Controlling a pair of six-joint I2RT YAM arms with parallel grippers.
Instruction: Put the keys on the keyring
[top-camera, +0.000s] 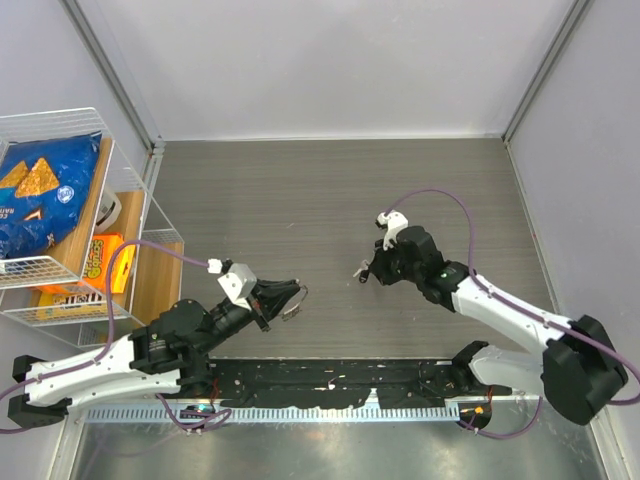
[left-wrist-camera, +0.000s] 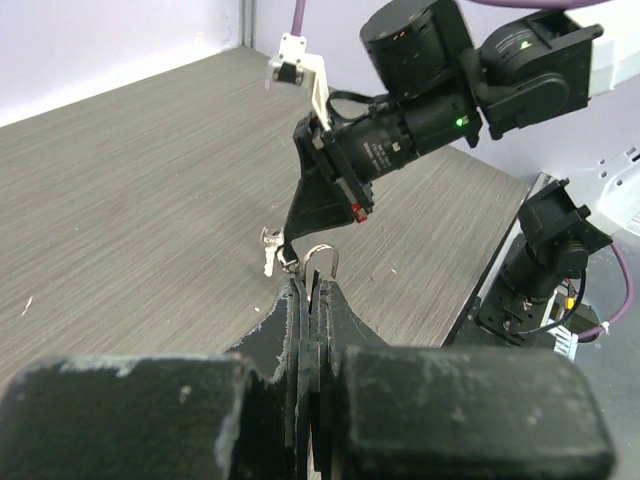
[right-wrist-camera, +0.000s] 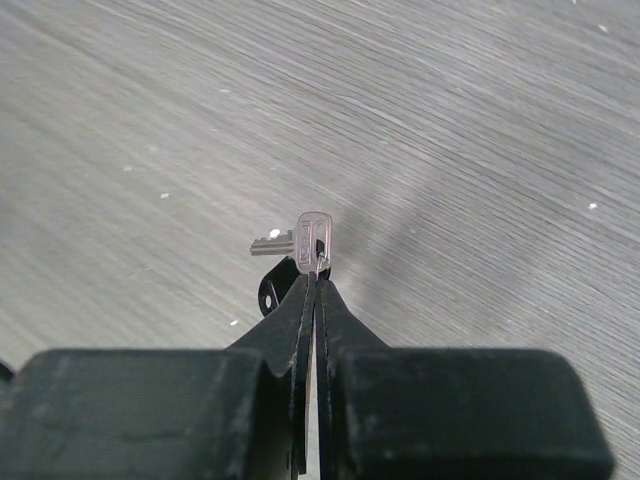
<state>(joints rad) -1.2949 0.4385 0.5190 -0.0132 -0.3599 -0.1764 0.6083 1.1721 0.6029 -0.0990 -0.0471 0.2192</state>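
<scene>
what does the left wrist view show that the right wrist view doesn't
Only the left wrist view: the keyring pinched upright in the shut left gripper, and the right gripper seen from outside, with its arm behind it. Only the right wrist view: the key close up, its head clamped between the right fingertips and its blade pointing left. Both: the key at the right gripper's tip, above the grey wood-grain table.
</scene>
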